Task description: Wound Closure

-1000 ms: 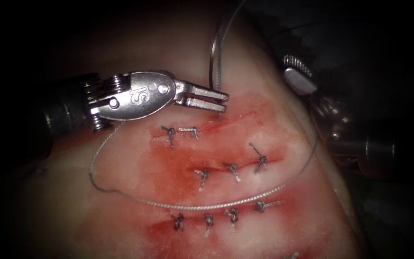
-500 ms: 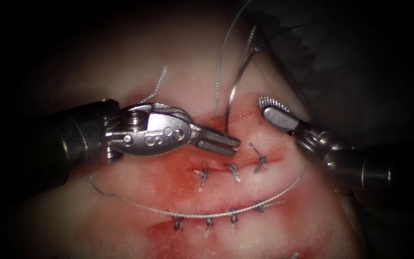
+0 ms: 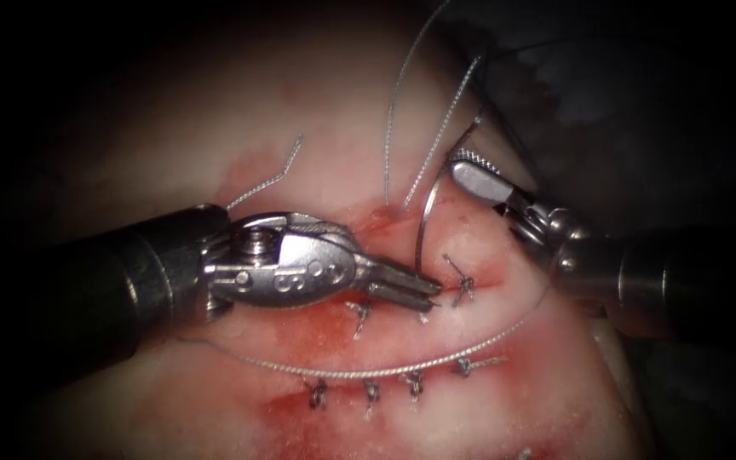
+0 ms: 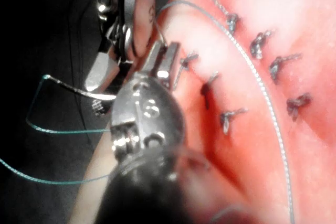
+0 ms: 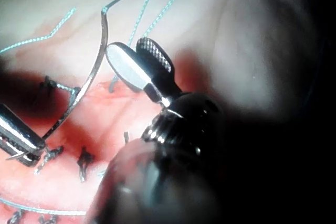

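From above, the left end effector [image 3: 419, 291] has carried the needle [image 3: 422, 230] down, clamped near its tip, clear of the tissue [image 3: 555, 400]. Its own camera shows the thread [image 4: 265, 100] crossing stitches. Beside the needle, the right end effector [image 5: 137, 61] gapes slightly, holding nothing, now closer.

Endoscope view: from above and in front, facing down on the tissue [image 3: 504, 392], both hands at moderate range. Left wrist view: very close, along its shaft to the left hand [image 4: 164, 62]. Right wrist view: very close, along its shaft to the right hand [image 5: 137, 59]. Shared: the needle [image 3: 423, 223] and stitched tissue.
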Robot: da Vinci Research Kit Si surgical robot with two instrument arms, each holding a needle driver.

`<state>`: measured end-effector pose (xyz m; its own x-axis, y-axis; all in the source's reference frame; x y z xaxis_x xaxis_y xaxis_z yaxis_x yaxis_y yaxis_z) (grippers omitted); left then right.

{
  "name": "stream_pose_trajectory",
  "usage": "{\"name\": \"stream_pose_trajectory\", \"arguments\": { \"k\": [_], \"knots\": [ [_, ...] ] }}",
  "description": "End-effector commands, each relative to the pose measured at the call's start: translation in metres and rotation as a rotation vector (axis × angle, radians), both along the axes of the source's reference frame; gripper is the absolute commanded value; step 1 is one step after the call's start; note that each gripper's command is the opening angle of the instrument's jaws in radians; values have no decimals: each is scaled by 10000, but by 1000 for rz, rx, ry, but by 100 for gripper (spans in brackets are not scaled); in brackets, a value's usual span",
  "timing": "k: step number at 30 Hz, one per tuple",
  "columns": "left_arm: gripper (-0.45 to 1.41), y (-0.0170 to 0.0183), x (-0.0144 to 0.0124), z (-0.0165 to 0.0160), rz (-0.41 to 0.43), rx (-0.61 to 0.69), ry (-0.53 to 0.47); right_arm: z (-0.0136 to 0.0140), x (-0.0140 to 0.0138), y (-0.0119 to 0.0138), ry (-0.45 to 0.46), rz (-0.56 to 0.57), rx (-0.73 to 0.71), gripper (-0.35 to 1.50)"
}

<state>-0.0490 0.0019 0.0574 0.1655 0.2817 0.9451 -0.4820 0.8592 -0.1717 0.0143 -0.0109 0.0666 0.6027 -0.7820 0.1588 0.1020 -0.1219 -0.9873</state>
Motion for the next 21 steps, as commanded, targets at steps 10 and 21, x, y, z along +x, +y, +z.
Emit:
{"name": "stream_pose_trajectory", "arguments": {
  "k": [10, 21],
  "knots": [
    [-45, 9, -6, 7, -7, 12, 14, 0, 13, 2, 12, -29, -15, -15],
    [-45, 11, -2, 10, -14, 20, 27, -4, 6, 1, -19, -52, -75, 30]
  ]
}}
